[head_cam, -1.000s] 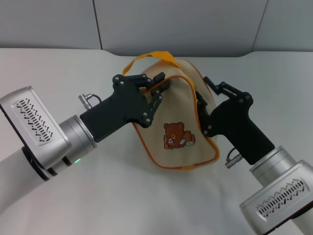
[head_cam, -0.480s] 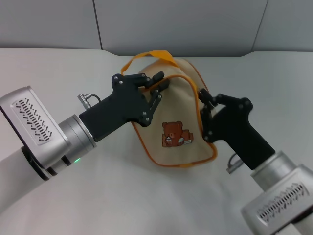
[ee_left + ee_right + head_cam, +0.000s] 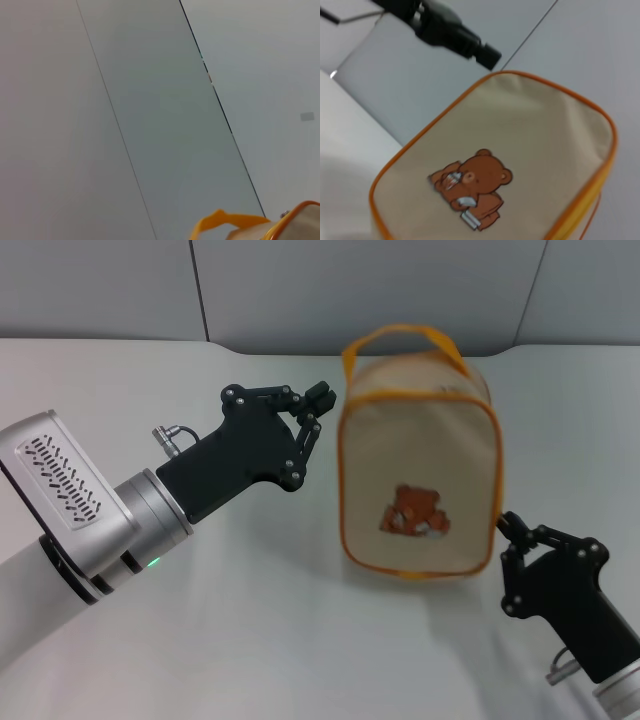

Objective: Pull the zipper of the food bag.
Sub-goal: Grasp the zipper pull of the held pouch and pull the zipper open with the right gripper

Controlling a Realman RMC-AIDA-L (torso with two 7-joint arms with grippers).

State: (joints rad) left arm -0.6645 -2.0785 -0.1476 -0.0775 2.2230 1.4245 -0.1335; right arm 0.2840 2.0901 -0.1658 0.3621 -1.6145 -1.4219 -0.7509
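Note:
The cream food bag (image 3: pixel 420 475) with orange piping and a brown bear picture (image 3: pixel 412 515) stands upright on the table, with its orange strap handle (image 3: pixel 405 337) on top. A small silver spot near the top edge looks like the zipper pull (image 3: pixel 445 390); it also shows in the left wrist view (image 3: pixel 284 214). My left gripper (image 3: pixel 320 402) is shut and empty, just left of the bag's upper corner and clear of it. My right gripper (image 3: pixel 506 532) is shut and empty, low by the bag's lower right corner. The right wrist view shows the bag (image 3: pixel 520 140) and the left gripper (image 3: pixel 487 57) beyond it.
A white tabletop (image 3: pixel 250 620) lies all around the bag. A grey panelled wall (image 3: pixel 360 285) stands close behind it. Both forearms lie low over the table, to the bag's left and right.
The bag was tilted and pinched between both grippers; it now stands upright and farther right. The left gripper has let go. The right gripper has drawn back and down towards the near right.

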